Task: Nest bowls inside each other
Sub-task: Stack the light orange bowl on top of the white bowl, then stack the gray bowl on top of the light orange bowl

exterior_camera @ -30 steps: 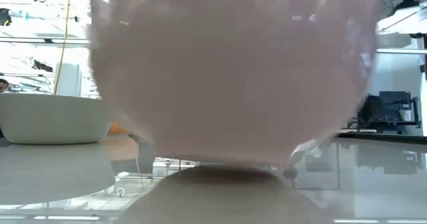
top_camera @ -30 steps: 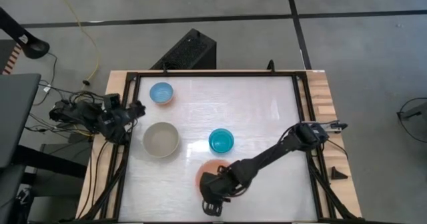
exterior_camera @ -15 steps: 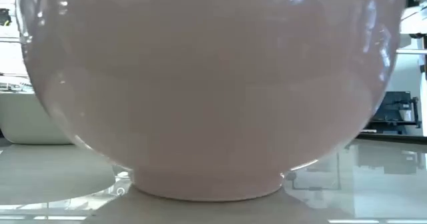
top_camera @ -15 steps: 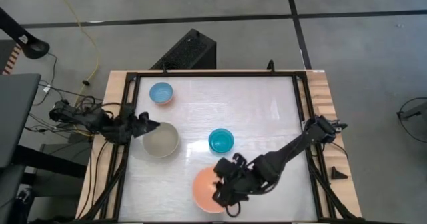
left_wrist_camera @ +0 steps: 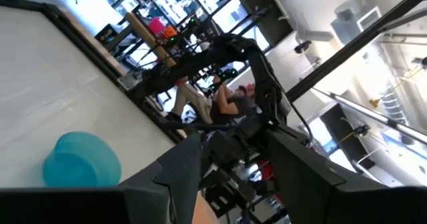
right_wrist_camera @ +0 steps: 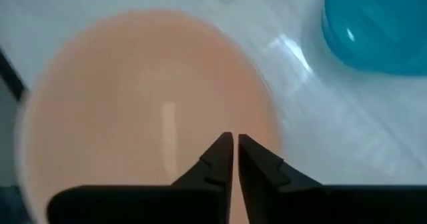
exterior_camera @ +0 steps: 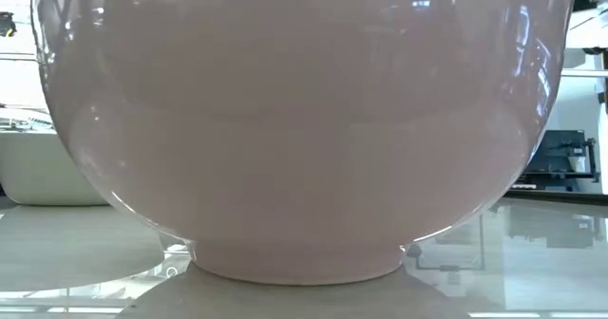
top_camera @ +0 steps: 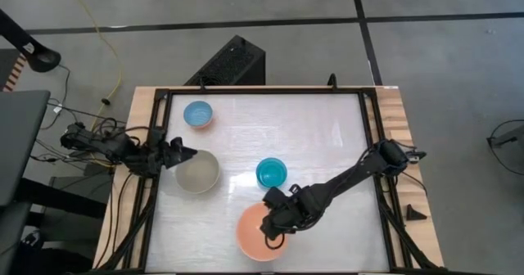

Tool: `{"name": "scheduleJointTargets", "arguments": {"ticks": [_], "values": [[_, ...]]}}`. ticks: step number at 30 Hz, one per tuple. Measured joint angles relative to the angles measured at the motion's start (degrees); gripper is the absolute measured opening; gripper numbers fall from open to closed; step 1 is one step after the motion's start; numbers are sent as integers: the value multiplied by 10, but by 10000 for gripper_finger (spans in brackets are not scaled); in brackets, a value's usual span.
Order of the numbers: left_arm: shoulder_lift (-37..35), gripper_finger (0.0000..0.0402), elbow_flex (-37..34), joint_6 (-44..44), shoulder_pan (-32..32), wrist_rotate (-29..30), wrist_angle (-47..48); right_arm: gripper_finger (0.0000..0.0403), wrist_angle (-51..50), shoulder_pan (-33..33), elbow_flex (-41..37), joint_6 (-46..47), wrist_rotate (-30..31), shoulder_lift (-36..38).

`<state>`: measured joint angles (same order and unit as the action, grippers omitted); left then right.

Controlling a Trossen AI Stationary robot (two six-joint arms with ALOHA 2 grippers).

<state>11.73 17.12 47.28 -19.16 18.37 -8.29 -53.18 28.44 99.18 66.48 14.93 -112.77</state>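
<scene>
The salmon-orange bowl (top_camera: 255, 234) stands upright on its foot (exterior_camera: 296, 267) near the table's near edge and fills the low view. My right gripper (right_wrist_camera: 235, 151) hangs over its hollow, pointing steeply down, fingers shut with nothing between them. The teal bowl (top_camera: 271, 173) sits just beyond it, also in the right wrist view (right_wrist_camera: 373, 24). The grey-beige bowl (top_camera: 197, 172) and the light blue bowl (top_camera: 197, 114) stand on the left half. My left gripper (top_camera: 184, 154) waits open at the grey-beige bowl's far-left rim.
A black frame (top_camera: 262, 91) runs round the white tabletop. Bare tabletop lies on the right half and between the bowls. Beyond the table, the left wrist view shows my right arm (left_wrist_camera: 260, 91) and the teal bowl (left_wrist_camera: 80, 161).
The salmon-orange bowl, lifted and tilted a second ago, has come down nearer the near edge and now stands flat on its foot. My right gripper has left its rim and swung toward the far edge over its hollow. My left gripper has tipped down toward the grey-beige bowl, then kept still.
</scene>
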Motion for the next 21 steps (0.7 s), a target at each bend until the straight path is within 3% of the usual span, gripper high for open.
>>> {"name": "scheduleJointTargets", "arguments": {"ticks": [10,13,17,21], "values": [[0,166,0,4,0,-1,15,61,15,1,-6,7,11,13],[0,166,0,20,0,-32,62,61,24,6,-6,10,27,28],[24,161,0,60,-8,-94,182,61,23,21,-6,9,107,65],[85,153,0,44,-34,-135,189,62,13,40,-6,5,221,119]]}}
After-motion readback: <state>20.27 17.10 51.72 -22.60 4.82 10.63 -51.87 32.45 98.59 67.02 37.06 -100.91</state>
